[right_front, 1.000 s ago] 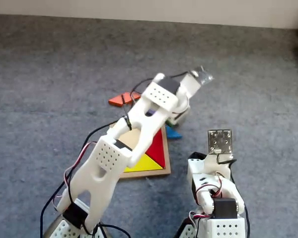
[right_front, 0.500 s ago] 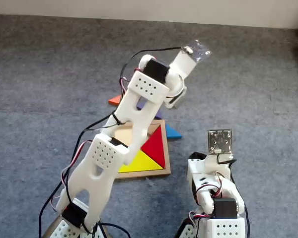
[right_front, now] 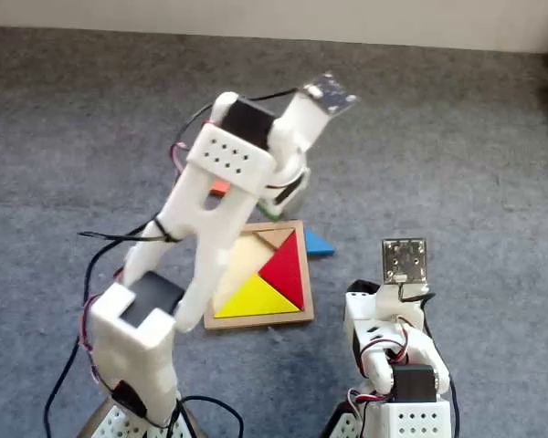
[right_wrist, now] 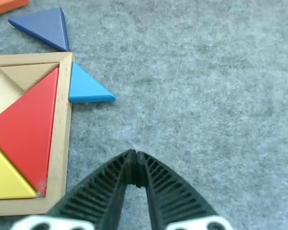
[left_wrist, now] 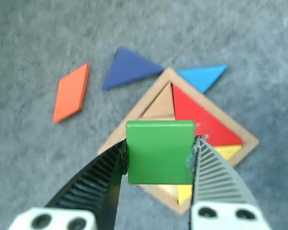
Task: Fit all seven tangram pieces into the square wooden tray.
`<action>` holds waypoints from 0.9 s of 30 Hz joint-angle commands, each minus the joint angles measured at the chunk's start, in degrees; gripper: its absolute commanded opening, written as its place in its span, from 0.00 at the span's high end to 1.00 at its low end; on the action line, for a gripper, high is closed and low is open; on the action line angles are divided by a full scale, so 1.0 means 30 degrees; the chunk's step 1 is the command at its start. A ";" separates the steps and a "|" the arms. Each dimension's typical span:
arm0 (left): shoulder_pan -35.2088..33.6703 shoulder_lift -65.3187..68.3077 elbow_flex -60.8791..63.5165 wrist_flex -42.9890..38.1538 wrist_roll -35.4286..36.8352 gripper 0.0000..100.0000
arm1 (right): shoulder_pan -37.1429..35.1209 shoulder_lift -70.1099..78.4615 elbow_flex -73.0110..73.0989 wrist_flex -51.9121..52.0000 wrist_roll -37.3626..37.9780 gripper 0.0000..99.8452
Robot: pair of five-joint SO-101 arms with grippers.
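My left gripper (left_wrist: pixel 159 143) is shut on a green square (left_wrist: pixel 159 152), held in the air over the square wooden tray (left_wrist: pixel 134 112). A red triangle (left_wrist: pixel 201 120) and a yellow triangle (left_wrist: pixel 228 151) lie in the tray (right_front: pixel 260 319). On the carpet beside the tray's far edge rest a dark blue triangle (left_wrist: pixel 129 69), a light blue triangle (left_wrist: pixel 204 76) and an orange parallelogram (left_wrist: pixel 71 93). My right gripper (right_wrist: pixel 135 165) is shut and holds nothing, low over the carpet to the right of the tray (right_wrist: pixel 65 120), short of the light blue triangle (right_wrist: pixel 84 88).
Grey carpet covers the whole work area. The left arm (right_front: pixel 215 228) stretches over the tray's left part in the high view. The right arm (right_front: pixel 397 356) sits folded at the front right. A pale wall strip runs along the far edge.
The left arm has lifted and swung back toward the left with the green square, uncovering more of the tray. The right arm has kept still.
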 commanded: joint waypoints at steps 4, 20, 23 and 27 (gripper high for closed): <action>-0.1187 -0.3736 0.6549 -0.2462 -0.0029 0.93 | 0.0249 -0.0103 0.2799 0.0015 0.0000 0.98; -0.1128 -0.6256 1.7187 -1.1399 -0.0029 0.92 | 0.0249 -0.0103 0.2799 0.0015 0.0000 0.98; -0.1128 -0.6256 1.7978 -1.2630 -0.0029 0.92 | 0.0249 -0.0103 0.2799 0.0015 0.0000 0.98; -0.1128 -0.6227 1.8564 -1.3685 -0.0029 0.92 | 0.0249 -0.0103 0.2799 0.0015 0.0000 0.98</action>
